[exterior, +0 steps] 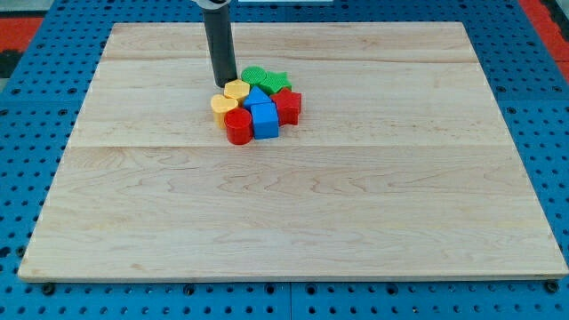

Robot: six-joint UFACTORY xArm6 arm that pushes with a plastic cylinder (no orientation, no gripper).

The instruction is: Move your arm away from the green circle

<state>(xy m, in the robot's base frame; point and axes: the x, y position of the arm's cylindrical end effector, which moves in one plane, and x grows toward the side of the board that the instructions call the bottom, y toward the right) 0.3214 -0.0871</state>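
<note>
A pale wooden board (293,204) lies on a blue pegboard bench (36,53). Above the board's centre, toward twelve o'clock, sits a tight huddle of blocks. The green circle (255,76) is at its top edge. My tip (223,85), a bare rod holding nothing, stands just beside the circle at its nine o'clock, touching a yellow block (236,89). Open board lies at the tip's nine o'clock.

A single camera looks down at a slant from the near edge, taking in the whole wooden board (293,204) at middle distance.
</note>
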